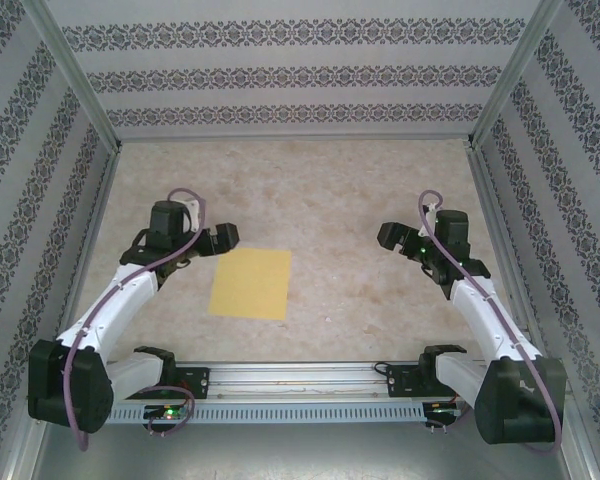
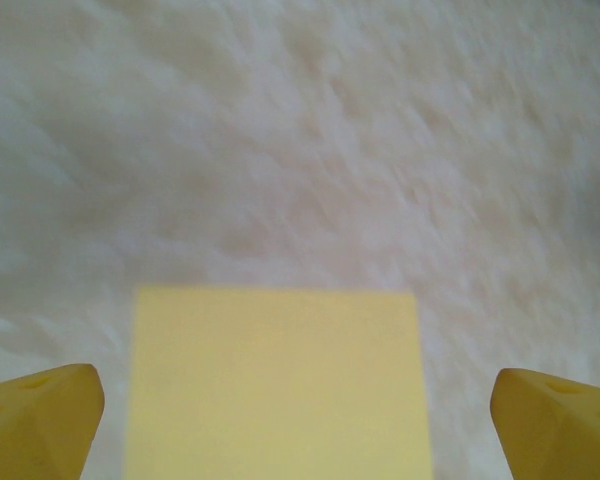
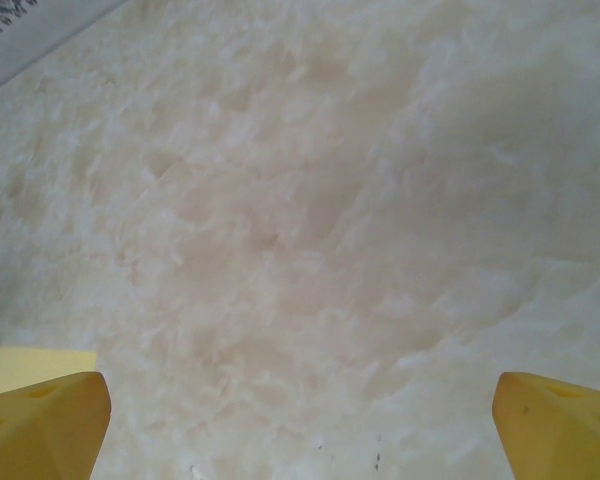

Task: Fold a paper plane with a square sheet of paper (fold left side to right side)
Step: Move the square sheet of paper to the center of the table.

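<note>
1. Paper: the square sheet of paper (image 1: 251,284) lies flat, unfolded, left of centre.
2. Beyond its far-left corner hovers the left gripper (image 1: 224,240); the right gripper (image 1: 388,238) is well apart. Both are spread wide, empty.
3. Fold likely unstarted; next, pinch the left edge.

A robot test cell in a lab, not a lived-in room. Two white and black arms, left (image 1: 120,295) and right (image 1: 485,300), are bolted to an aluminium rail (image 1: 300,375) with a slotted cable duct (image 1: 300,410) along the near edge of a mottled beige bench (image 1: 360,190). Bare metal posts (image 1: 75,75) frame it, and panel walls (image 1: 300,70) papered in dark ornamental bands box it in on three sides.
</note>
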Robot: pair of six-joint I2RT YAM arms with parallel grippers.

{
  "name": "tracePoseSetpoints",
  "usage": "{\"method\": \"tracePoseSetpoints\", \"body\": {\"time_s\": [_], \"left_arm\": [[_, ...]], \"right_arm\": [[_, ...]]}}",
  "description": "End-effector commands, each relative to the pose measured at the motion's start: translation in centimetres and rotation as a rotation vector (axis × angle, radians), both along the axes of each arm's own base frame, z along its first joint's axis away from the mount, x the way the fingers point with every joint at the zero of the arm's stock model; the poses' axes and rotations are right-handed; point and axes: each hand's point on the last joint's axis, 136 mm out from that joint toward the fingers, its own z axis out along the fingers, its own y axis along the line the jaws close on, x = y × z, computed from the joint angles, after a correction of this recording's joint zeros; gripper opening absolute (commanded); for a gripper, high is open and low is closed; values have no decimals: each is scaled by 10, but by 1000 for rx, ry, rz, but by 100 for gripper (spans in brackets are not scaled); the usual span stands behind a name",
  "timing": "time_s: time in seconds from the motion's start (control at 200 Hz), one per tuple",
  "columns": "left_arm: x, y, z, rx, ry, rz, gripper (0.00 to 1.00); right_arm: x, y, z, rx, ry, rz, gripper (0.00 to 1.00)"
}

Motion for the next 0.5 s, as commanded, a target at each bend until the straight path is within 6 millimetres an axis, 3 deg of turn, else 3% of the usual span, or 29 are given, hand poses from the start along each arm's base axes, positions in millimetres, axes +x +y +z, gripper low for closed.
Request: {"method": "tracePoseSetpoints", "body": {"time_s": [0.0,0.07,0.19,0.495], "left_arm": [[-33,-22,-17,-26,174,-68,100],[-38,-34,-24,-29,204,-98,99],[-42,-55,-38,-74,261,-148,91],[-49,-71,-81,-43,379,-171,78]], "right_arm": [[-6,10,-3,53,75,32,98],[-6,13,-7,49,92,41,98],[-7,14,-12,32,108,45,98],[-8,11,-14,-4,116,36,98]]}}
